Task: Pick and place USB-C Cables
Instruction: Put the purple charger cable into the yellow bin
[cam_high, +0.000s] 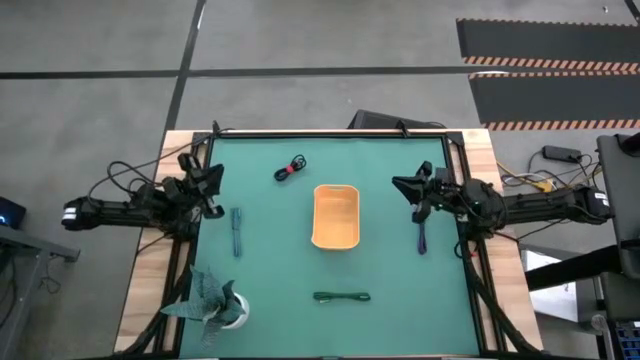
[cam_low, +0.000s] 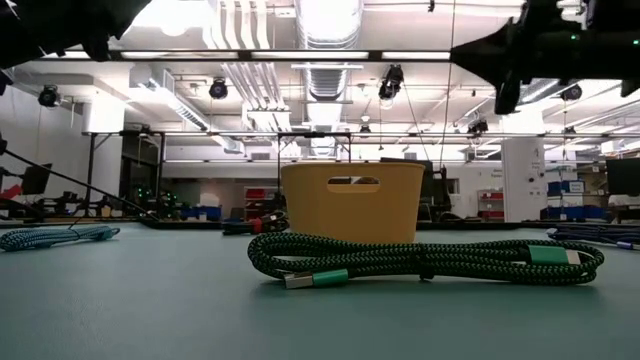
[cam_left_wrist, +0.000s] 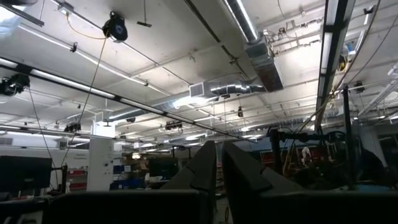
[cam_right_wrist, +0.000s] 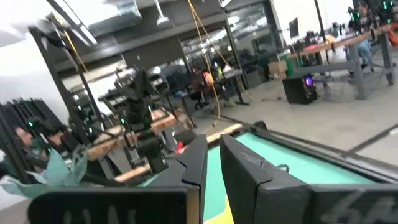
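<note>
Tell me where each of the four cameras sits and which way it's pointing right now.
High: overhead, straight down on the green table; both arms show, left gripper and right gripper at opposite edges.
Low: table height, level across the dark green cable to the orange tray; arms overhead.
Left wrist: angled up at the ceiling; own shut fingers.
Right wrist: across the table toward the left arm; own fingers.
Shared: high and low both show tray and green cable.
</note>
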